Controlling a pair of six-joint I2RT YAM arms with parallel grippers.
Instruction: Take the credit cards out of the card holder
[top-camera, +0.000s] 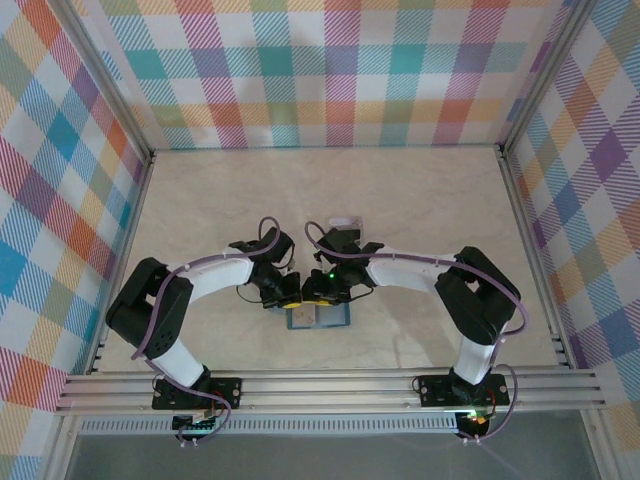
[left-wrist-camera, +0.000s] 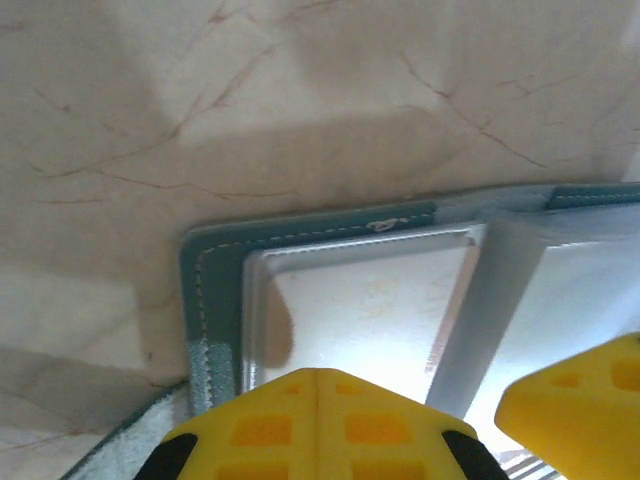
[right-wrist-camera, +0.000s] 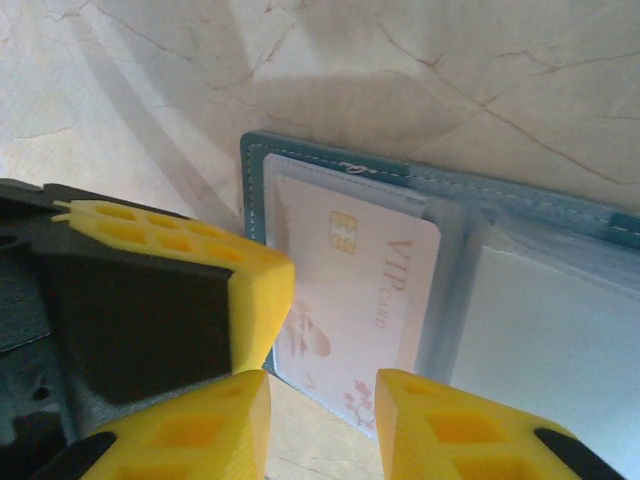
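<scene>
The teal card holder (top-camera: 334, 318) lies open on the marble table between both arms. In the right wrist view its left clear pocket (right-wrist-camera: 282, 178) holds a pale credit card (right-wrist-camera: 360, 285) printed "VIP card" with a gold chip. My right gripper (right-wrist-camera: 324, 392) is open, its yellow fingers standing either side of the card's near edge. My left gripper (left-wrist-camera: 317, 374) is shut, its yellow tip resting on the holder's clear pocket (left-wrist-camera: 380, 310) close to the teal edge (left-wrist-camera: 215, 290). It also shows as the yellow and black block (right-wrist-camera: 265, 285) at the holder's left edge.
Plaid walls (top-camera: 330, 70) close in the back and both sides. Aluminium rails (top-camera: 330, 390) run along the near edge by the arm bases. A small pale thing (top-camera: 345, 219) lies just behind the right wrist. Bare marble (top-camera: 430, 190) stretches to the back wall.
</scene>
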